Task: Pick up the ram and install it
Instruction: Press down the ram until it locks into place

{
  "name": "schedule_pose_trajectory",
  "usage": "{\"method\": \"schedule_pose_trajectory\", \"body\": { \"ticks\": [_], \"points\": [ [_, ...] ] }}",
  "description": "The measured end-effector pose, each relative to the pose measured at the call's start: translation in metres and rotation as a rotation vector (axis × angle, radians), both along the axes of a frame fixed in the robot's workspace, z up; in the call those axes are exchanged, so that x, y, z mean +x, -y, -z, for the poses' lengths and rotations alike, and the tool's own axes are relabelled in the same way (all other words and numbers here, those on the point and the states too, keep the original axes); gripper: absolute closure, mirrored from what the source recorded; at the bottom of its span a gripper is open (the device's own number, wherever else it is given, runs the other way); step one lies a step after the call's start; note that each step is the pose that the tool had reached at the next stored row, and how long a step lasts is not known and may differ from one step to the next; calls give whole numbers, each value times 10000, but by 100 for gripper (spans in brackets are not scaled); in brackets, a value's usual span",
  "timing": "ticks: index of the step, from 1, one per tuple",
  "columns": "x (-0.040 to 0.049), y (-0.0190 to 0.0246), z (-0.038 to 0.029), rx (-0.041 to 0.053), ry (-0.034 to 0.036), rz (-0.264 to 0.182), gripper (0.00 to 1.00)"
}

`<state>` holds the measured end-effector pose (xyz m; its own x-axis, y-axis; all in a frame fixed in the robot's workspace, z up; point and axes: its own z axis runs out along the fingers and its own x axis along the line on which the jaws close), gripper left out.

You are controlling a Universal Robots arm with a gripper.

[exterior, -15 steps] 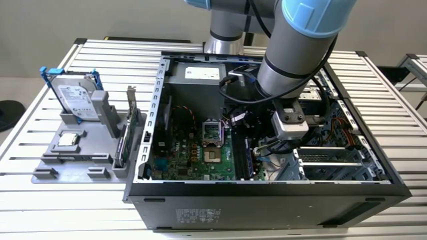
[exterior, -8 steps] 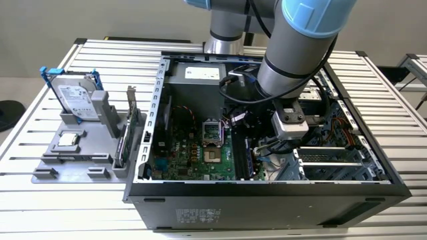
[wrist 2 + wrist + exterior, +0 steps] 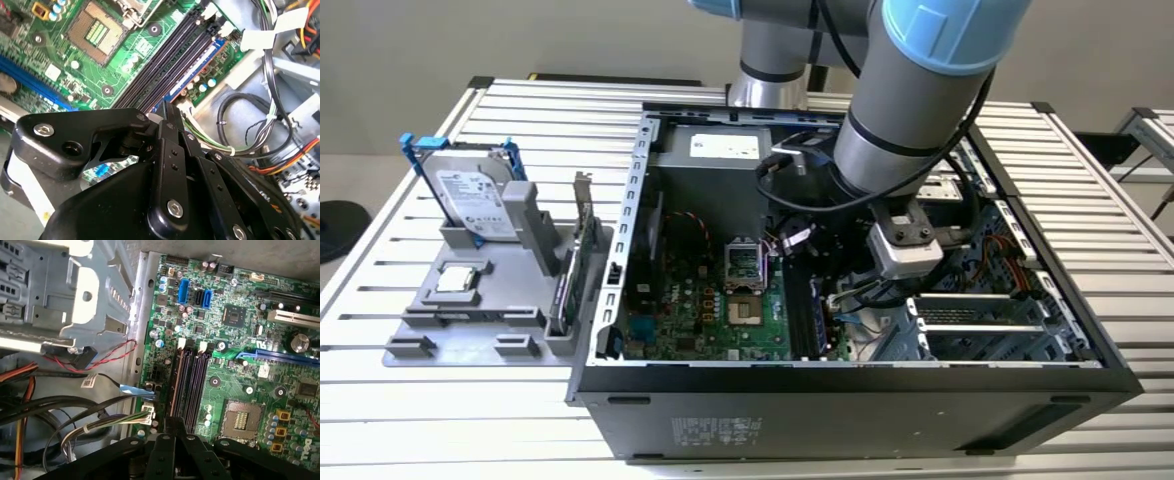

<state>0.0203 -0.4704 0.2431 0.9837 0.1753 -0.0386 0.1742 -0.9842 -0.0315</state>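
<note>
Black gripper (image 3: 167,107) linkage is filling the foreground in both wrist views, w/ its fingers drawn narrow and nearly meeting at the tips (image 3: 172,422). They are sitting right at the near end of the ram (image 3: 175,385), a long thin dark stick that is standing on edge in the memory slot closest to the board's edge. Can't tell whether the fingers are pinching the stick or just resting on it. In the second wrist view the ram (image 3: 197,67) is showing a bluish side next to the empty black slots running parallel beside it. Green motherboard (image 3: 240,340) is lying under it all, w/ the square silver CPU socket (image 3: 242,420) sitting just beyond the slots, apart from them. Bundled black, white and orange cables (image 3: 75,435) are lying on the bare metal floor on the ram's other side. In the exterior view the grey and light-blue robot arm (image 3: 907,110) is reaching down into the open black PC case (image 3: 854,410), gripper (image 3: 854,295) low over the slot area. Toward the exterior view's left, outside the case, a grey plastic holder (image 3: 454,320) is standing on the slatted aluminium table (image 3: 454,440), carrying an upright silver hard drive w/ blue rails (image 3: 467,195) and an upright card w/ metal bracket (image 3: 583,250).
</note>
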Motion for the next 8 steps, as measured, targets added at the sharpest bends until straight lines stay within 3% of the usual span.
{"method": "schedule_pose_trajectory", "body": {
  "ticks": [8],
  "points": [
    [0, 0, 0, -2, -10, -1377, 100]
  ]
}}
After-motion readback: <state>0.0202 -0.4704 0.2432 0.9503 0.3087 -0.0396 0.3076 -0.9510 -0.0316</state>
